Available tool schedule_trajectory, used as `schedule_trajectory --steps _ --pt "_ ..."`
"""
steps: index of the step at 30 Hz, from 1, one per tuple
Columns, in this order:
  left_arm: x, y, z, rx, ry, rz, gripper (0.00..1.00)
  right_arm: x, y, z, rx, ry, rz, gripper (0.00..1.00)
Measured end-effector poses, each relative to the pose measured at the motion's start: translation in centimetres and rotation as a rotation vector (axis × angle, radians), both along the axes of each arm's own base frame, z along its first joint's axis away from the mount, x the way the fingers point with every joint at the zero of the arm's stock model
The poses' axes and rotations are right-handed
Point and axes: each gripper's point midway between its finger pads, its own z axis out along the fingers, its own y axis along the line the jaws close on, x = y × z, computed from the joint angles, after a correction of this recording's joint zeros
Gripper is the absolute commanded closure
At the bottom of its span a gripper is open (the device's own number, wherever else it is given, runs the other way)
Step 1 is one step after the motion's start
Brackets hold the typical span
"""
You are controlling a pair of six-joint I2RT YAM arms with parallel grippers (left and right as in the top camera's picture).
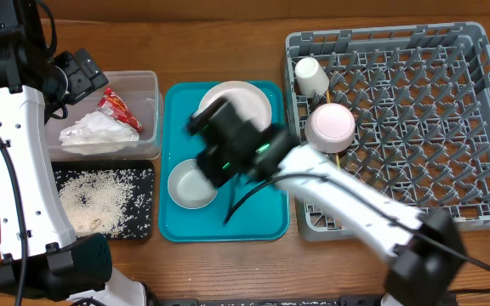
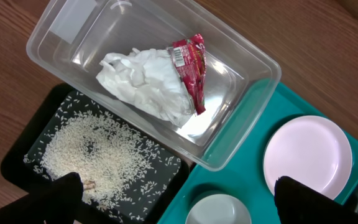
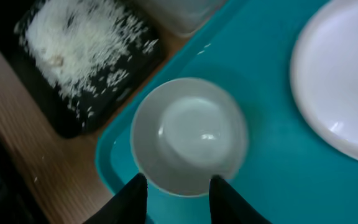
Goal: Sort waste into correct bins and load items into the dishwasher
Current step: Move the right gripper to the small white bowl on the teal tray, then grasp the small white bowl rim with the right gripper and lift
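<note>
— Although the right wrist view is smeared, can you tell what the right gripper (image 3: 179,196) is doing?
— Its two fingers (image 3: 132,196) stand apart at the near rim of the bowl (image 3: 188,143), one at 7 o'clock of it and one at 5 o'clock. Whether either touches the rim, I cannot tell through the blur.
— Where does that bowl sit?
— On the teal tray (image 2: 229,183), toward its 7 o'clock corner. The plate (image 2: 306,155) lies at the tray's 12 o'clock end. From overhead the gripper's dark body covers the plate's 8 o'clock edge and part of the bowl.
— And the left gripper (image 2: 188,200)?
— Spread wide, holding nothing. Only its two black fingertips (image 2: 61,199) show, at the bottom corners of its wrist view. One crosses the plate's lower edge, and the frame crops the bowl.
— The waste?
— The napkin (image 2: 145,84) and the wrapper (image 2: 191,68) lie touching inside the tub (image 2: 241,118), at 10 o'clock of the teal tray. Rice (image 2: 92,149) is spread in the black tray (image 2: 33,149), at 8 o'clock.
— The rack (image 1: 449,170)?
— At 3 o'clock of the teal tray. A cup (image 1: 311,76) lies in its 10 o'clock corner, with a second bowl (image 1: 331,126) just at 5 o'clock of the cup. The right arm (image 1: 356,200) hides part of the rack near its 7 o'clock corner.
</note>
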Motion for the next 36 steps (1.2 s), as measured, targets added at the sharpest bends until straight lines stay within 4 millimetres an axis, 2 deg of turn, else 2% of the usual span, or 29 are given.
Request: schedule_trajectory --steps 4,8,11,19,28,33,36 --pt "0.0 0.0 0.0 0.0 0.0 0.0 0.0 -2.7 3.4 -3.2 -0.028 -0.004 0.087 0.65" --pt "0.0 0.0 0.0 0.0 0.0 0.0 0.0 -4.0 5.2 -5.2 -0.039 -0.005 0.126 0.66" --pt "0.0 0.0 0.0 0.0 0.0 0.0 0.0 -4.6 5.6 -6.9 -0.065 0.009 0.141 0.69" --pt "0.0 0.0 0.0 0.0 0.0 0.0 0.0 -4.6 5.5 -9.8 -0.113 0.035 0.142 0.71" --pt "0.0 0.0 0.0 0.0 0.0 0.0 0.0 -4.8 4.7 -10.6 -0.155 0.047 0.136 0.75" --pt "0.0 0.0 0.0 0.0 0.0 0.0 0.0 -4.5 3.6 -11.0 -0.209 0.03 0.118 0.89" --pt "0.0 0.0 0.0 0.0 0.0 0.0 0.0 -4.2 3.5 -11.0 -0.216 0.018 0.11 0.94"
